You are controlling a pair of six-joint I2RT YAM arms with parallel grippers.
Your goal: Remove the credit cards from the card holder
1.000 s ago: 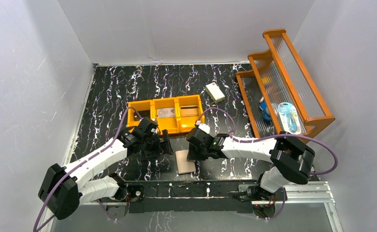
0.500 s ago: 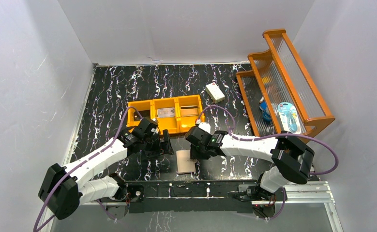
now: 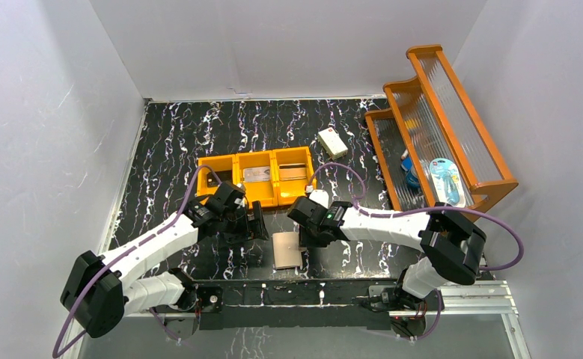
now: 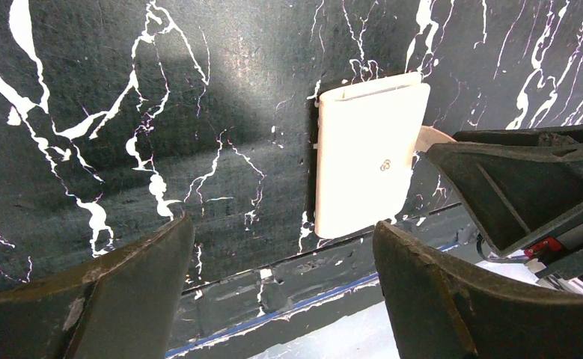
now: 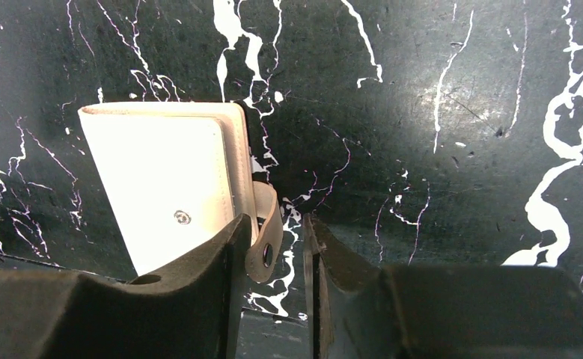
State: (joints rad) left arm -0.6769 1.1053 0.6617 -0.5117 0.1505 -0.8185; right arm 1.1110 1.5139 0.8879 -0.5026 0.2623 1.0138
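Right wrist: tab (image 5: 266, 209) of card holder (image 5: 161, 172) sits inside right pincer (image 5: 275, 224).

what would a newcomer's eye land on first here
The pale peach card holder, closed, lying on the black marbled table between the two arms near the front edge. The right pincer has its jaws narrowly apart around the holder's tan snap tab, while the left pincer hangs wide open beside it. Behind sits an orange three-compartment bin.

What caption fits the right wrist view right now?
Right fingers straddle the loose snap tab of the closed card holder lying on the black marbled table.
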